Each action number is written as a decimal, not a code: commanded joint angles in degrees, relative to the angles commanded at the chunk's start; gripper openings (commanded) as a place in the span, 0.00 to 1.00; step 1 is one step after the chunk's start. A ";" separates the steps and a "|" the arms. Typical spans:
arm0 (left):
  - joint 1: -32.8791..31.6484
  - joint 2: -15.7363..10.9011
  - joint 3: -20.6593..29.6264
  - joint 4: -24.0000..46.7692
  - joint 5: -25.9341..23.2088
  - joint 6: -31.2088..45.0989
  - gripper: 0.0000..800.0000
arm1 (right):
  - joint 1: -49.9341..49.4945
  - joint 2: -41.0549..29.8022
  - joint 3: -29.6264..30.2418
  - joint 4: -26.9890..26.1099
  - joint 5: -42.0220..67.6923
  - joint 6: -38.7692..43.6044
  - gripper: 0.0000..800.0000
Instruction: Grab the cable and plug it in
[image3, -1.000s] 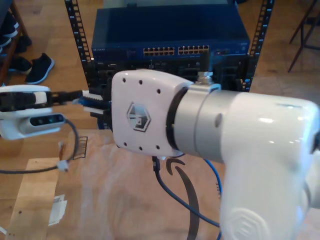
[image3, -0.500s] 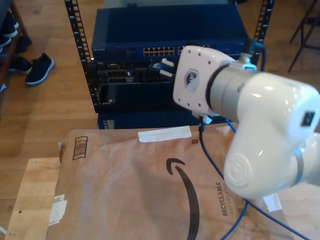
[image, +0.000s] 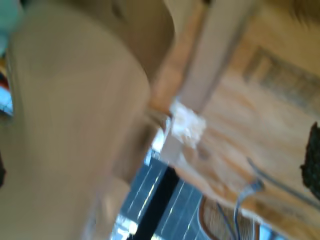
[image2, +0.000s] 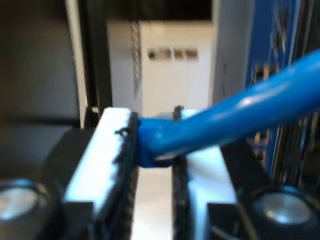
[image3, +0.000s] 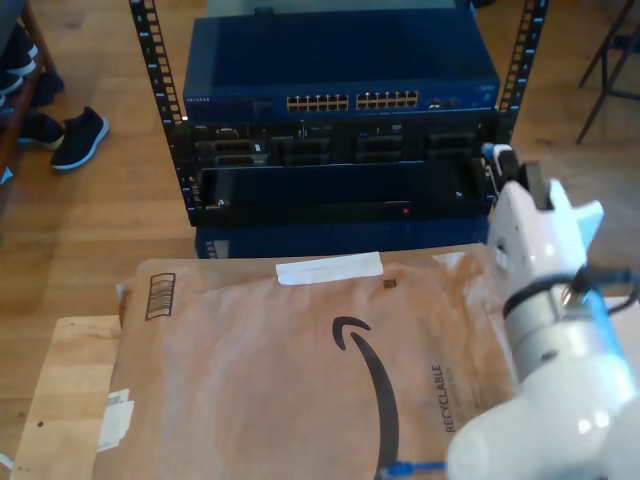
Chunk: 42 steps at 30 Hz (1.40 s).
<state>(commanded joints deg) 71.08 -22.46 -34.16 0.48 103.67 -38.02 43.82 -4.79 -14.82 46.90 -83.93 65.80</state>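
In the second wrist view my second gripper (image2: 155, 122) is shut on the blue cable (image2: 240, 110), which is pinched between its white pads (image2: 107, 145) and runs out to one side. In the exterior view that white arm rises from the lower right, and its gripper (image3: 497, 160) sits at the right end of the rack (image3: 340, 185), by the dark lower units. A short piece of the blue cable (image3: 405, 467) shows at the exterior view's bottom edge. The cable's plug is hidden. The first wrist view is blurred, with brown cardboard and wood floor.
A blue network switch (image3: 340, 75) with rows of ports (image3: 352, 101) tops the rack. A large cardboard sheet (image3: 300, 370) covers the table in front. Dark shoes (image3: 80, 135) lie on the wood floor at the exterior view's left. A chair leg stands at the upper right.
The white arm swung from the exterior view's middle to its right, ending at the rack's right end. The other arm seen at the left a second ago has left the view.
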 joint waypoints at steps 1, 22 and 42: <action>0.62 -1.93 2.37 1.32 -2.02 1.93 1.00 | 0.70 1.05 0.09 0.62 -1.05 0.00 0.00; 26.20 -7.03 17.93 1.14 -27.52 37.01 1.00 | 7.74 3.87 -1.93 15.91 -3.43 0.00 0.00; 27.34 -7.21 29.19 0.88 -45.89 37.27 1.00 | 10.02 4.13 -1.93 19.16 -3.52 0.18 0.00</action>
<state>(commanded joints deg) 98.42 -29.67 -4.98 1.36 57.78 -0.75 53.85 -0.66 -16.76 66.07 -87.45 65.98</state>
